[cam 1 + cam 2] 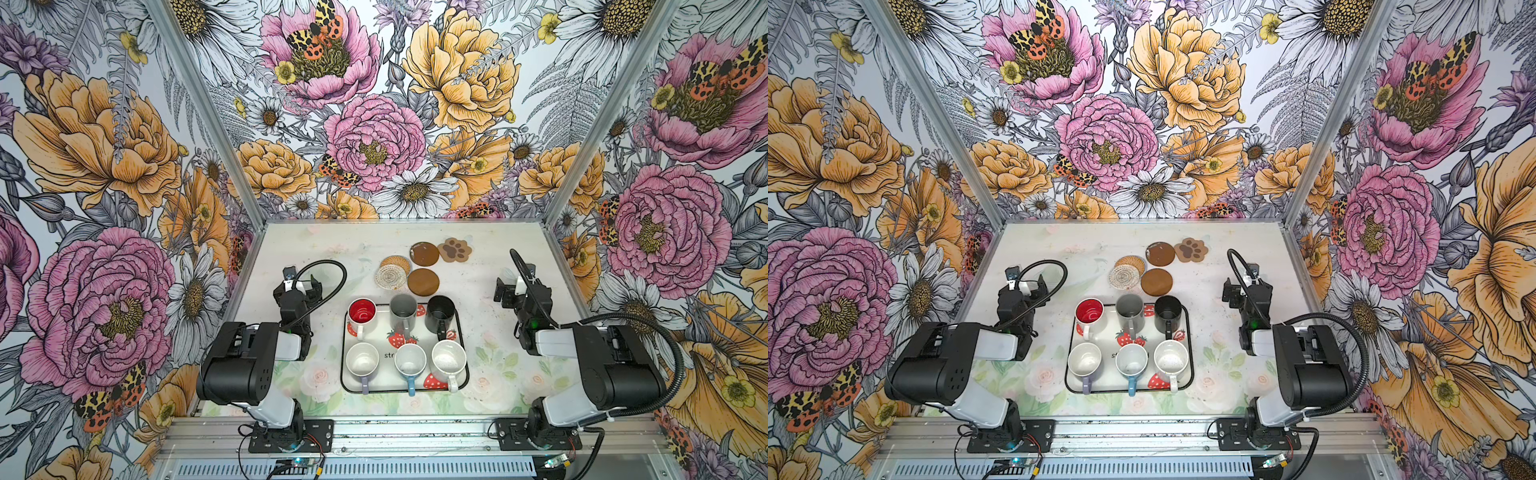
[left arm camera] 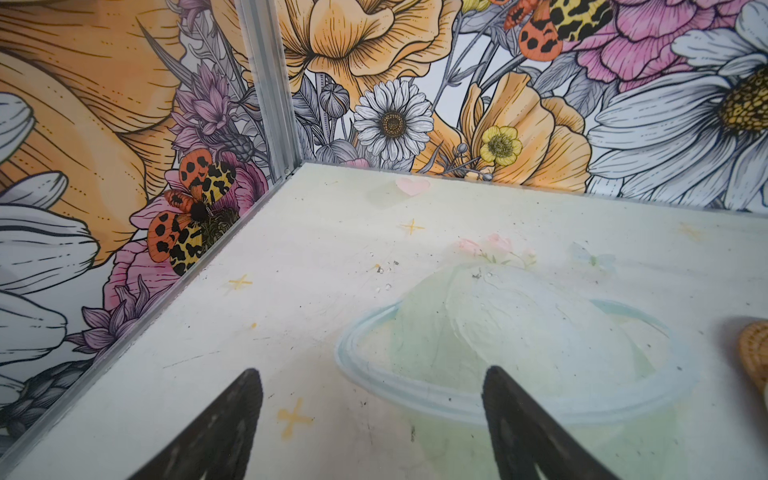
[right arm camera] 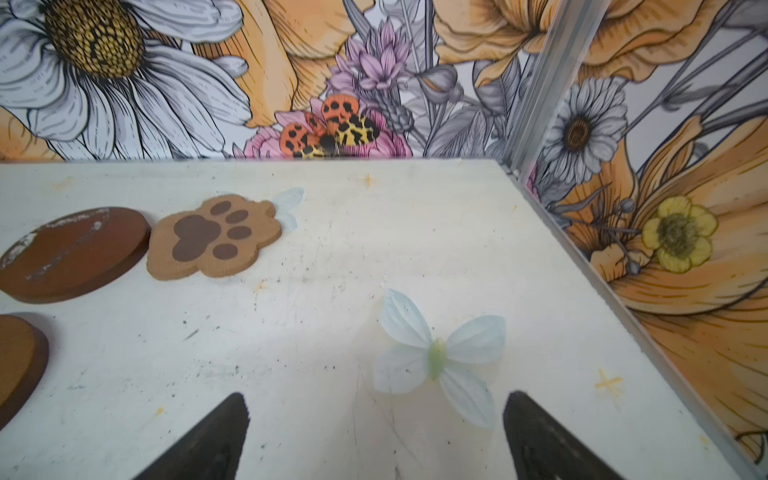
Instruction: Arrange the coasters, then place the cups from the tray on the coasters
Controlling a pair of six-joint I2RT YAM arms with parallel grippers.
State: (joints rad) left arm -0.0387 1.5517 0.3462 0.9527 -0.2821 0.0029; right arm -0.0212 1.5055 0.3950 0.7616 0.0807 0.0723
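Tan paw coaster lies beyond right fingers.

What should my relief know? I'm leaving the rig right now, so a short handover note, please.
Left gripper: open, empty, above bare table.
Right gripper: open, empty, likewise.
Coasters: five visible, bunched behind the tray, two overlapping.
Cups: all six on the tray.
Done: nothing yet.
Left: spread the coasters, set a cup on each.
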